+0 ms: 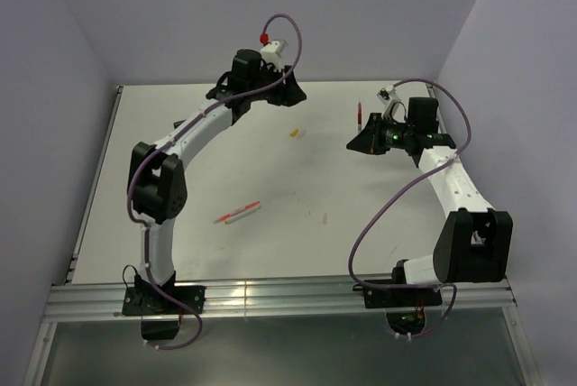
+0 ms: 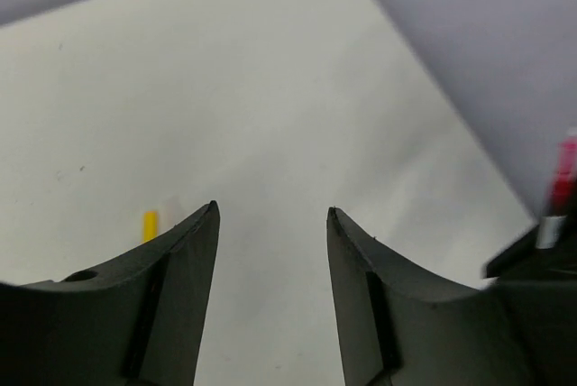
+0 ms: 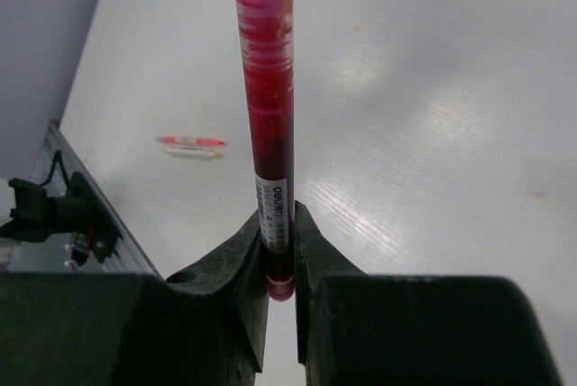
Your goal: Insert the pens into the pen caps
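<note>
Pen [image 3: 269, 106] in right tool [image 3: 279, 224], tip cropped.

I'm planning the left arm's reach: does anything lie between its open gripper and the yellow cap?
Nothing visible does. The yellow cap lies on the table just ahead of the left gripper, whose jaws stand open; the right gripper and its dark-red pen are off to one side.

dark-red pen [image 3: 268, 106] | white label [image 3: 274, 210] | brand reads roughly "deli" | smaller print illegible
</note>
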`<act>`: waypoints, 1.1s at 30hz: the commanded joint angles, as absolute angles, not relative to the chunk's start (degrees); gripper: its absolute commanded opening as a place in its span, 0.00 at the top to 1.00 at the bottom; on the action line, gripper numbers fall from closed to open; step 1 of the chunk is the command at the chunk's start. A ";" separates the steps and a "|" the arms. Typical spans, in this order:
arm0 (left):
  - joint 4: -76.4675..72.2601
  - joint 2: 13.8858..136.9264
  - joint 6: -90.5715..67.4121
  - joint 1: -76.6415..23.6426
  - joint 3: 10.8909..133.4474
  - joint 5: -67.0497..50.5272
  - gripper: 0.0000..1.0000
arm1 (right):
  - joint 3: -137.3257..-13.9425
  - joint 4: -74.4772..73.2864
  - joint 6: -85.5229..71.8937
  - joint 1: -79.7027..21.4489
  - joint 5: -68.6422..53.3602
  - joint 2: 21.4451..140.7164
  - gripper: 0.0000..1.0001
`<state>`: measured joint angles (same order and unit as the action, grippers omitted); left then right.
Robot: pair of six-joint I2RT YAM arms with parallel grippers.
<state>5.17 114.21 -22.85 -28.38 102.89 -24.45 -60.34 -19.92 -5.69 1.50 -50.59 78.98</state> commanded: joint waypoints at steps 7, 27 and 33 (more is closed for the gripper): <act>22.77 129.28 -10.29 -31.29 116.19 -12.22 0.52 | -60.03 -22.94 -1.41 6.24 -45.44 77.08 1.00; 18.02 139.30 -5.01 -34.45 119.62 -6.33 0.52 | -63.63 -23.82 -2.11 6.85 -45.26 80.94 1.00; 18.54 141.41 -4.31 -34.80 121.20 -5.54 0.53 | -65.04 -24.26 -2.37 6.86 -45.53 82.09 1.00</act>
<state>19.73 140.44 -5.50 -34.33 118.48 -6.48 -61.91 -24.34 -2.48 6.74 -45.45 81.25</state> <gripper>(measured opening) 0.473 0.182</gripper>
